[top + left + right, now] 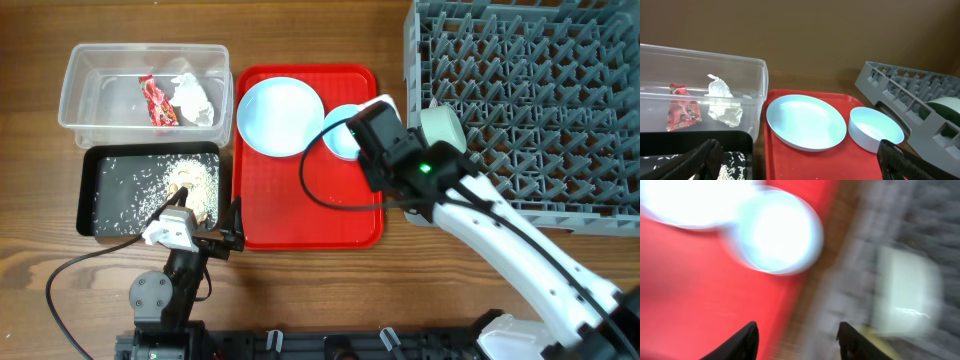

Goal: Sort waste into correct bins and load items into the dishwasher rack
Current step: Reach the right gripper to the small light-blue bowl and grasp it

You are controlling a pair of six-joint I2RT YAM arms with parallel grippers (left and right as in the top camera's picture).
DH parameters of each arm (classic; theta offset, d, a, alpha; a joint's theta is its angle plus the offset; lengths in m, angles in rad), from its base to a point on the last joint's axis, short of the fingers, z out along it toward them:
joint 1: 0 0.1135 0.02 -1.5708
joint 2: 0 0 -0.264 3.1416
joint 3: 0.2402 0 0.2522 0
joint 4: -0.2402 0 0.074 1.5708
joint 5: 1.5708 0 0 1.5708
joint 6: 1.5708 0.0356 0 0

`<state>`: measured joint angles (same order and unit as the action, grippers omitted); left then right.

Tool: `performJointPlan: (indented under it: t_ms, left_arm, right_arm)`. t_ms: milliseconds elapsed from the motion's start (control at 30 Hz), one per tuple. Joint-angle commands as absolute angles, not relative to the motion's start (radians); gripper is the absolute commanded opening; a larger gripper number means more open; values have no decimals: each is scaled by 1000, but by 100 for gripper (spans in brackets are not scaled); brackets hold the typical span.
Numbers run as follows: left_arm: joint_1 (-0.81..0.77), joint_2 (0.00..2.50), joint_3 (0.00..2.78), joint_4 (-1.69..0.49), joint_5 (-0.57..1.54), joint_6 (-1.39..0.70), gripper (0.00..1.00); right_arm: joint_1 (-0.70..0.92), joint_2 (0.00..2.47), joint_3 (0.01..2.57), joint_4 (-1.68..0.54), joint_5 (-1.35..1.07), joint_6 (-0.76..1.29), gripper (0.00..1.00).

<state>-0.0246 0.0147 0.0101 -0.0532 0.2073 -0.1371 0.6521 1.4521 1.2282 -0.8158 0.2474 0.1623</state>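
The right gripper [797,326] stood half open and empty; the pale blue bowl [775,230] lay just ahead, so pinching its near rim seemed best.

My right arm [500,232] is white, its wrist block black with a green light [424,168] and a looping black cable [303,175]. My left arm [180,275] is black with a whitish wrist housing [168,232]. The left pincer [799,162] and right pincer [800,337] have black fingers.

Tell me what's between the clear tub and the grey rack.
In the overhead view, the red tray, carrying a pale blue plate and a pale blue bowl.
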Motion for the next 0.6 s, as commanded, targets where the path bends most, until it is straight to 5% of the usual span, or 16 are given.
performJointPlan:
  t_ms: [0,67,267,567]
  left_arm:
    - [-28,9,6,-57,213,-142,100]
    - [-28,9,6,-57,213,-142,100]
    - [-28,9,6,-57,213,-142,100]
    - [-28,9,6,-57,213,-142,100]
  right_arm:
    - [654,1465,1248,-751,-88,326,49]
    - [654,1497,1248,-727,-59,369,41]
    - [629,1673,1248,-714,219,566,41]
    - [492,1828,1248,-655,81,793,40]
